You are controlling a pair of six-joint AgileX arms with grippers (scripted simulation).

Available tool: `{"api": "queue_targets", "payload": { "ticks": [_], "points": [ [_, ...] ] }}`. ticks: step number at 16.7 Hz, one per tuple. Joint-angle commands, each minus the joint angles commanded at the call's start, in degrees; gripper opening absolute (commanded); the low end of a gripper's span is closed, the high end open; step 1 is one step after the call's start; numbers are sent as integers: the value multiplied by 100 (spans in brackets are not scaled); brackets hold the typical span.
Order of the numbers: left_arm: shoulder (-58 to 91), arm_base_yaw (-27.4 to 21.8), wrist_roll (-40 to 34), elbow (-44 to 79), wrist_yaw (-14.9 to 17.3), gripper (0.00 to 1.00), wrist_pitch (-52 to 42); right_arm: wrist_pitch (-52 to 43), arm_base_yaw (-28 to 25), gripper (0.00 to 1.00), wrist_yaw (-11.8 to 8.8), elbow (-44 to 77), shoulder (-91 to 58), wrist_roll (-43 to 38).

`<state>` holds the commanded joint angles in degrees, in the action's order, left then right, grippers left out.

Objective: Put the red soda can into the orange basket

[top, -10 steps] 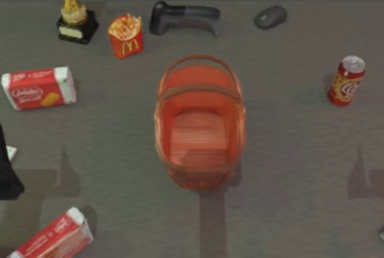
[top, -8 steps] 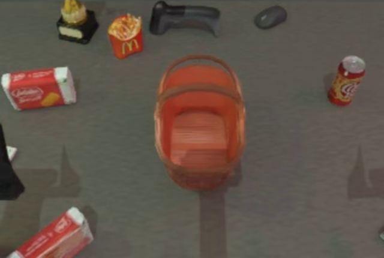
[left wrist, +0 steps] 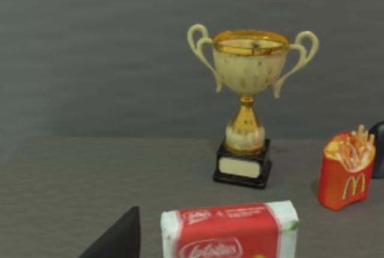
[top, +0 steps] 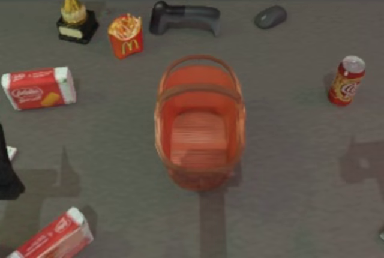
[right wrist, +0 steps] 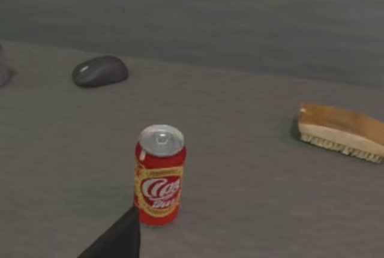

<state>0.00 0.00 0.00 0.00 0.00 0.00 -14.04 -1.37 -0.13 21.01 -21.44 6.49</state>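
Near table's right edge, red soda can upright, well apart from orange basket; right gripper unseen, state unclear.

I see a red can with silver top and yellow-white label, an orange woven basket, a gold-and-cream trophy on a black base, red-white biscuit packs, and a grey worktop.
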Motion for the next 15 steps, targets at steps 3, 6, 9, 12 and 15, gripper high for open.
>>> {"api": "queue_targets", "payload": {
  "ticks": [3, 6, 9, 12, 15],
  "points": [
    [0, 0, 0, 0, 0, 100, 0, -975, -75, 100, 10, 1597, -1727, 454],
    [0, 0, 0, 0, 0, 100, 0, -2052, -159, 100, 21, 3409, -3732, 956],
    [0, 0, 0, 0, 0, 100, 0, -3152, -245, 100, 30, 5297, -5848, 1470],
    [0, 0, 0, 0, 0, 100, 0, -4187, -327, 100, 37, 7116, -7880, 1953],
    [0, 0, 0, 0, 0, 100, 0, -5091, -400, 100, 41, 8686, -9608, 2372]
  ]
}}
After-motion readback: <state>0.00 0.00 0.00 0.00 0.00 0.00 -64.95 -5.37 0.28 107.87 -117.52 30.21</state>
